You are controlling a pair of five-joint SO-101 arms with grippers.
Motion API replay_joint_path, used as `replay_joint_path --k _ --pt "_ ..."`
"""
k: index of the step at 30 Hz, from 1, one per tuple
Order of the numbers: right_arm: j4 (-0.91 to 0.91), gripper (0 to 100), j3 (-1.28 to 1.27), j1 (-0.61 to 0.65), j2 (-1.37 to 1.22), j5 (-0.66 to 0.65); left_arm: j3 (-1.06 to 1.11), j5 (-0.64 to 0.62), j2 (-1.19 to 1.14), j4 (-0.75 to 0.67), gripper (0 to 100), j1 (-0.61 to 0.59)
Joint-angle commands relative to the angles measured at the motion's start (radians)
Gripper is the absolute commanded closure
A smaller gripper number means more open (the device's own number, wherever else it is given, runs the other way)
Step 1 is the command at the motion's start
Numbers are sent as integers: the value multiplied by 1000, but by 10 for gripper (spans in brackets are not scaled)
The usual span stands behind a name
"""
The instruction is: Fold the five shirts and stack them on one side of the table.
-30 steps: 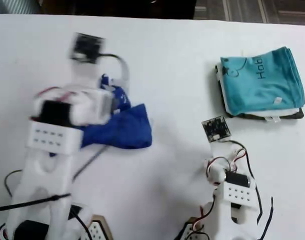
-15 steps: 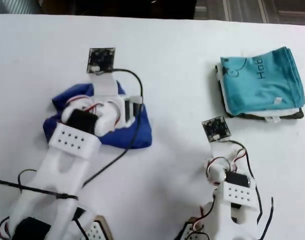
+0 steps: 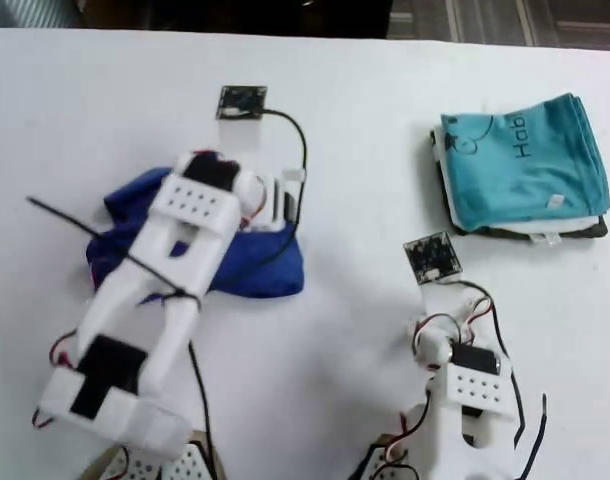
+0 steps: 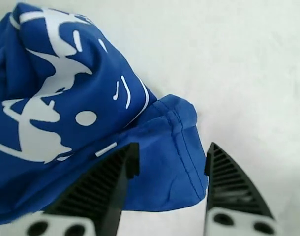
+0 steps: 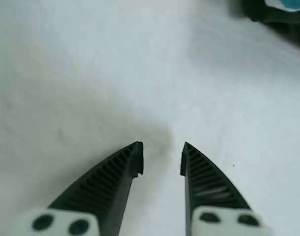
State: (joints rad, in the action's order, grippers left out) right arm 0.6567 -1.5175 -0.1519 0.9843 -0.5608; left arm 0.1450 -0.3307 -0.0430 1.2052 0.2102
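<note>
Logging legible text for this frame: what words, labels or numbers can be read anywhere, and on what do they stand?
Teal shirt, folded: a few dark letters beside a line drawing, cut off at the fold; no whole word can be read.
Blue shirt: a white graphic of strokes and a dot, no letters.
White tag at the teal shirt's edge: too small to read.

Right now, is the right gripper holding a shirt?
No, the right gripper is open above the white table, with no cloth between its jaws.
</note>
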Motion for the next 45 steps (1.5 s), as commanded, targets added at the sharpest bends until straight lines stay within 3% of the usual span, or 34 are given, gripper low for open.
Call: replay_joint_path --k 1,18,24,34,45 --pt "-18 865 5 5 27 5 -108 5 -49 49 766 9" --pt "-18 865 5 5 27 5 -249 5 -278 55 770 41" --pt "-18 865 5 5 27 5 -266 9 -316 49 897 40" --pt "-18 865 5 5 27 5 -269 9 -374 49 814 41" --pt "-18 865 5 5 27 5 -338 9 -385 63 812 41"
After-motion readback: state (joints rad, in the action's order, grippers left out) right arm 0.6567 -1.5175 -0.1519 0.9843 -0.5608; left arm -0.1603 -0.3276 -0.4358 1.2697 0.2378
